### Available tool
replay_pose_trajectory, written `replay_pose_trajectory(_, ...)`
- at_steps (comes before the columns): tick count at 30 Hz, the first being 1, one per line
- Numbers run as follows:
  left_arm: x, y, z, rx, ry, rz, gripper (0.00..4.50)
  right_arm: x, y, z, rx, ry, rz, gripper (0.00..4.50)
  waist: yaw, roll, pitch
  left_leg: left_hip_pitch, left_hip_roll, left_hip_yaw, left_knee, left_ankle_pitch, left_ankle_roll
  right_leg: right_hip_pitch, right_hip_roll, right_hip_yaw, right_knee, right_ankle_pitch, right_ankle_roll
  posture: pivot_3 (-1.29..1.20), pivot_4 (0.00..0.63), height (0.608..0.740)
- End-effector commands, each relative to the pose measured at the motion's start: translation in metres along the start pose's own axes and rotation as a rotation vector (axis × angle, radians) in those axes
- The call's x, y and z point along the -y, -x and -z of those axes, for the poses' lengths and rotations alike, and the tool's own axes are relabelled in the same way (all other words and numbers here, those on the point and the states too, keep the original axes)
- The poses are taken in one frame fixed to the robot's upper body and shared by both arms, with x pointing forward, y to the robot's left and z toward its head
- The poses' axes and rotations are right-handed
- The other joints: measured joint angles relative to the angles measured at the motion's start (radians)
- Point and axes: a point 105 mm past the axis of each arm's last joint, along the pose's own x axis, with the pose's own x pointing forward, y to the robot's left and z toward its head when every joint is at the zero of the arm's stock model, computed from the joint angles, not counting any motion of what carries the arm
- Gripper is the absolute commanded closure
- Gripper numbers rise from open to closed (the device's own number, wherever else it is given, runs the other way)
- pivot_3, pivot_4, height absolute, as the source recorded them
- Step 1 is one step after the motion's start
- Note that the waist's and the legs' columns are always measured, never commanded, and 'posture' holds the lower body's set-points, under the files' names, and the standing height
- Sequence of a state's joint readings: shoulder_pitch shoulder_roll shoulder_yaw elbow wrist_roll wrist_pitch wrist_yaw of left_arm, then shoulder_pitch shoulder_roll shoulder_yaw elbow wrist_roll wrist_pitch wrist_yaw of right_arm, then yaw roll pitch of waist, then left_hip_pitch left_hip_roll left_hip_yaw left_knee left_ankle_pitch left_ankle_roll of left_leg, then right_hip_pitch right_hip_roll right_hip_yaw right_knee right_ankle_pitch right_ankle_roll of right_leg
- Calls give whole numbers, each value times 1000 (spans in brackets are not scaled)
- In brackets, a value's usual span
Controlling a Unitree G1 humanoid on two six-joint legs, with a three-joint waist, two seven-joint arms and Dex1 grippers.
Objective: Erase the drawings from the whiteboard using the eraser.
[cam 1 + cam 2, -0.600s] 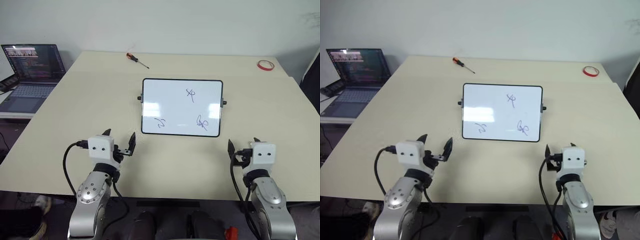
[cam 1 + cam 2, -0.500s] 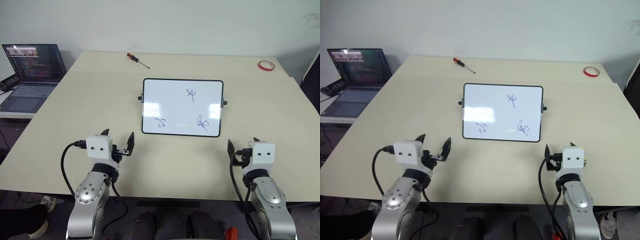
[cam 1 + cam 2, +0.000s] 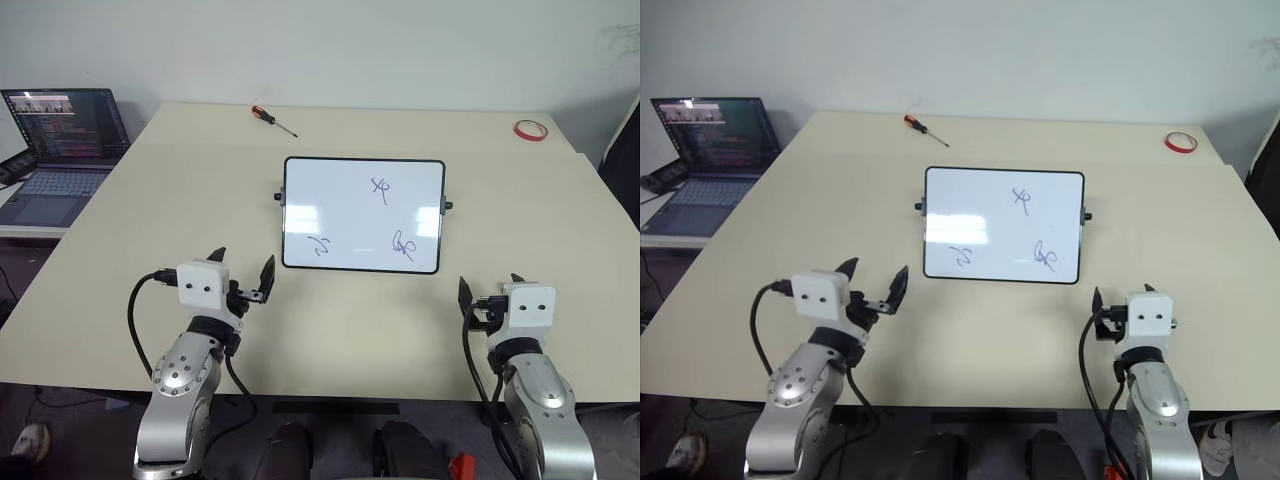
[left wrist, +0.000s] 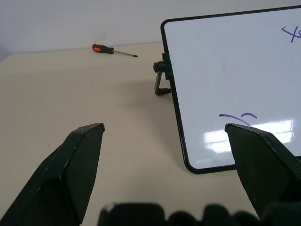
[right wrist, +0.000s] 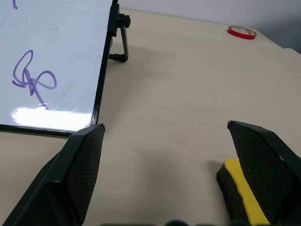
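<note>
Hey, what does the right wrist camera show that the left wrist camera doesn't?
Right wrist view alone: the yellow eraser on the table beside one finger of the open right gripper, the red tape ring, and a looped blue scribble. Left wrist view alone: the screwdriver, a short curved scribble, and the open left gripper. Both share the propped whiteboard on the beige table.

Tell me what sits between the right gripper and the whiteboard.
Nothing: bare table separates the right gripper from the whiteboard, seen in both eye views.
</note>
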State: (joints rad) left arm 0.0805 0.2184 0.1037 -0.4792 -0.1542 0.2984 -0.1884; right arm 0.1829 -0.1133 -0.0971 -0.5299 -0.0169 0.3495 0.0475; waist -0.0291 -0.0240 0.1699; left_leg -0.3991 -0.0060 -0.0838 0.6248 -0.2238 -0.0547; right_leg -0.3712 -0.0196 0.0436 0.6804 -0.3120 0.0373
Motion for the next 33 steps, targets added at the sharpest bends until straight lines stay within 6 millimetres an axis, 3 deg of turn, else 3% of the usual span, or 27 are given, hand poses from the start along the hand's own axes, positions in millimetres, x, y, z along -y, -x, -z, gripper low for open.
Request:
replay_pose_trajectory(1, -2, 2, -11, 41, -14, -2, 0, 4, -1, -8, 48, 4, 24, 34, 0, 0, 0, 0, 0, 0, 0, 0, 0, 0, 0, 0, 0, 0, 0, 0, 150, 740)
replay_pose_trajectory(10, -4, 3, -15, 45, -23, -1, 0, 3, -2, -9, 53, 4, 27, 34, 0, 0, 0, 0, 0, 0, 0, 0, 0, 0, 0, 0, 0, 0, 0, 0, 150, 740)
replay_pose_trajectory(14, 1, -3, -25, 93, -45, 115, 0, 15, -2, -12, 45, 29, 45, 34, 1, 0, 0, 0, 0, 0, 0, 0, 0, 0, 0, 0, 0, 0, 0, 0, 150, 740)
replay_pose_trajectory(22, 59, -23, -46, 163, -23, 606, 0, 45, 2, -11, -35, 0, 140, 34, 2, 0, 0, 0, -1, 0, 0, 0, 0, 1, 1, -1, 0, 0, 0, 0, 150, 740)
replay_pose_trajectory(27, 104, -22, -57, 192, -82, 979, 0, 48, 3, 8, -153, -111, 129, 34, 0, 0, 0, 0, -1, 0, 0, 0, 0, 1, 2, -1, 1, 0, -1, 0, 150, 740)
replay_pose_trajectory(33, 129, -20, -69, 210, -68, 1177, 0, 45, 4, 25, -223, -192, 103, 34, -4, 1, 1, 0, -1, 1, 0, 0, 0, 0, 2, 0, 1, 0, -1, 0, 150, 740)
